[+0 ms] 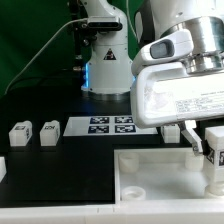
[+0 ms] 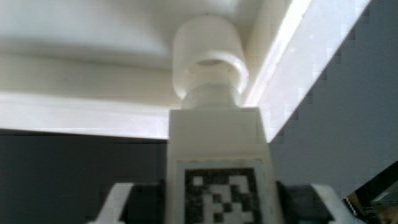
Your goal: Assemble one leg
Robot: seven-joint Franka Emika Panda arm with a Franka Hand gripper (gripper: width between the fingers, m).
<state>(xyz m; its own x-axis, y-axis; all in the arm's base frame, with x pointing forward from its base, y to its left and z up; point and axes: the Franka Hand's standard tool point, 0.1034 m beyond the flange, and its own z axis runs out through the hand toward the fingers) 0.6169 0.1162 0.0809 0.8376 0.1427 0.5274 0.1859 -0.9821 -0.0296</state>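
My gripper (image 1: 206,148) is shut on a leg (image 1: 214,152), a stubby white block with a black-and-white tag. It holds the leg at the near right corner of the large white tray (image 1: 150,178). In the wrist view the leg (image 2: 221,150) sits between my two fingers (image 2: 132,200), tag facing the camera. Its rounded peg end (image 2: 214,55) reaches toward the tray's white rim (image 2: 89,110). Whether the peg touches the tray is unclear. Two more legs (image 1: 20,132) (image 1: 48,132) stand at the exterior view's left. Another leg (image 1: 171,131) stands behind the tray near my gripper.
The marker board (image 1: 110,124) lies on the black table behind the tray. A robot base (image 1: 105,70) stands at the back before a green backdrop. A small white part (image 1: 2,168) shows at the exterior view's left edge.
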